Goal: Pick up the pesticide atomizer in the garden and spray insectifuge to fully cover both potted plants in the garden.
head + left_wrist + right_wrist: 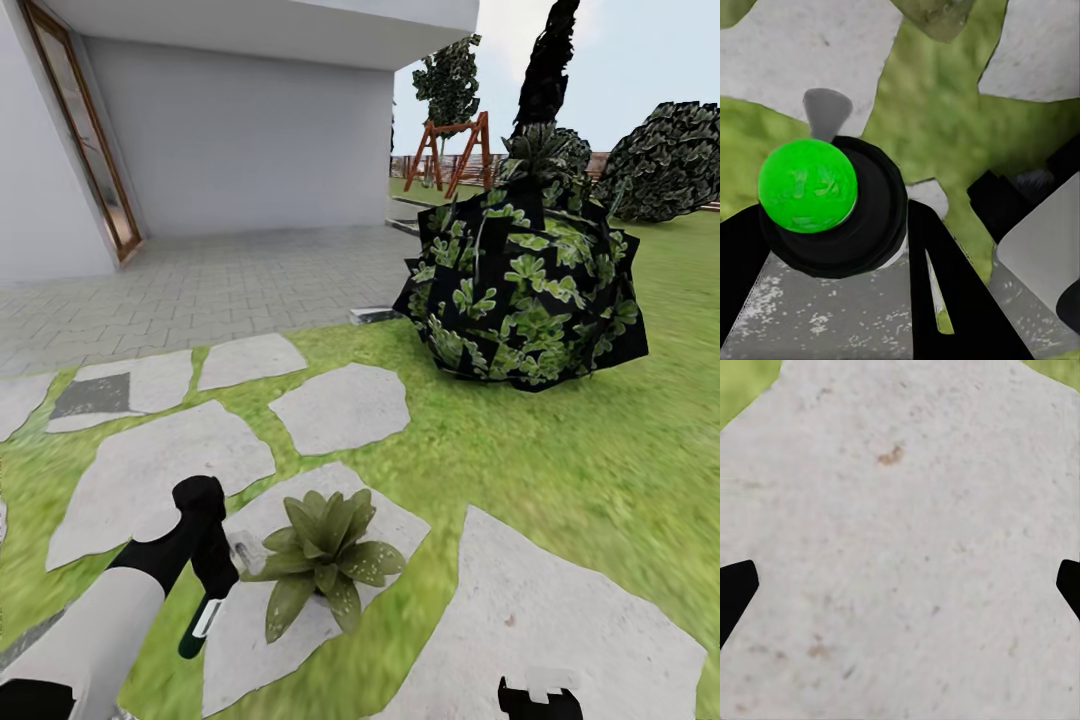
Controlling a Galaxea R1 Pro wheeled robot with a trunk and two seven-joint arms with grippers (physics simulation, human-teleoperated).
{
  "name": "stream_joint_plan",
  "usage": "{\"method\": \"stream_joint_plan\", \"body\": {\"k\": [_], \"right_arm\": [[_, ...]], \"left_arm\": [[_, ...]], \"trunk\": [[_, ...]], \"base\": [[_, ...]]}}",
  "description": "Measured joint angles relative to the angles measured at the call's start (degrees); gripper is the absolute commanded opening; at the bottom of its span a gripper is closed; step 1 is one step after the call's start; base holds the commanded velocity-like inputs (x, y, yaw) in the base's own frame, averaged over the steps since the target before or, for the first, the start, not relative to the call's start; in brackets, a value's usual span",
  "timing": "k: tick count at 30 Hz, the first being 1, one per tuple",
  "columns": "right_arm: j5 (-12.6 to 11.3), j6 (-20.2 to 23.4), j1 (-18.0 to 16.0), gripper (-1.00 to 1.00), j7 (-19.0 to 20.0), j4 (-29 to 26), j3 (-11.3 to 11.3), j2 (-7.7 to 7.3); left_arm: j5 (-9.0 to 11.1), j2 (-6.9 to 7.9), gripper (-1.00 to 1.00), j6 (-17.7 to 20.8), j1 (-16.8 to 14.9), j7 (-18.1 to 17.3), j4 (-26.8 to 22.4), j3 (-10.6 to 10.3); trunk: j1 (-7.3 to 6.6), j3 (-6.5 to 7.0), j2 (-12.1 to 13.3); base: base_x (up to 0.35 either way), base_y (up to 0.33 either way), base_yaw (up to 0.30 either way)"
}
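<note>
Left wrist view, closest in: a green ball-topped black bottle point(832, 206) sits between the two black fingers point(952, 285) of the left gripper point(832, 300), which close on it. That reads as the atomizer, though the top here is green, not red. In the head view the left gripper point(205, 590) hangs low over a stepping stone point(300, 600), with a dark green-and-white object poking down from it, presumably the same bottle.

One potted plant point(325, 555) stands on that stone just beside the gripper, leaves pale-speckled, pot hidden under the rosette. The second plant I can't place. Big dark shrub point(525, 290) sits further back on the lawn point(560, 460).

Right gripper point(540, 700) is at the bottom edge, over another stone point(900, 540); the finger tips sit wide apart in its wrist view, nothing between them.

Step in hand, my read: spraying the first plant.
- Can't tell which way the nozzle faces; check it first, then turn the wrist so it aims at the rosette.
- Sweep across the whole rosette, far leaves too, not just the near side.
- Keep the grip firm; bottle is small, easy to slip.
- Don't knock the leaves with the fingers.
</note>
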Motion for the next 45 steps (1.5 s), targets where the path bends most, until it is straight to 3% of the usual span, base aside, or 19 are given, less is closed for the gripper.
{"method": "stream_joint_plan", "body": {"k": [9, 22, 30, 37, 42, 45], "right_arm": [[0.0, 0.0, 0.0, 1.00, -0.1, 0.0, 0.0, 0.00], [0.0, -0.1, 0.0, 1.00, -0.1, 0.0, 0.0, 0.01], [0.0, -0.1, 0.0, 1.00, 0.0, 0.0, 0.0, 0.00], [0.0, -0.1, 0.0, 1.00, 0.0, 0.0, 0.0, 0.01], [0.0, -0.1, 0.0, 1.00, 0.0, 0.0, 0.0, 0.01], [0.0, -0.1, 0.0, 1.00, 0.0, 0.0, 0.0, 0.01]], "left_arm": [[0.0, -0.11, -1.00, 0.0, 0.6, 0.0, 0.0, 0.2], [0.0, 0.02, -1.00, 0.0, 0.8, 0.0, 0.3, 0.1], [0.1, 0.47, -1.00, -0.1, 0.9, 0.0, 0.8, 0.2], [0.1, 0.52, -1.00, -0.1, 0.9, 0.0, 0.8, 0.3], [0.0, 0.52, -1.00, 0.1, 0.9, 0.0, 0.7, 3.0], [-0.1, 0.51, -1.00, 0.1, 0.9, 0.0, 0.8, 3.3]], "trunk": [[0.02, 0.00, 0.0], [0.02, 0.00, 0.0], [0.02, 0.00, 0.0], [0.05, 0.00, 0.0], [0.04, 0.00, 0.0], [0.02, 0.00, 0.0]], "base": [[0.014, 0.014, -0.257], [0.037, 0.061, -0.013], [0.000, 0.001, -0.239], [-0.243, 0.075, -0.119], [-0.217, 0.243, -0.024], [-0.032, 0.295, -0.214]]}}
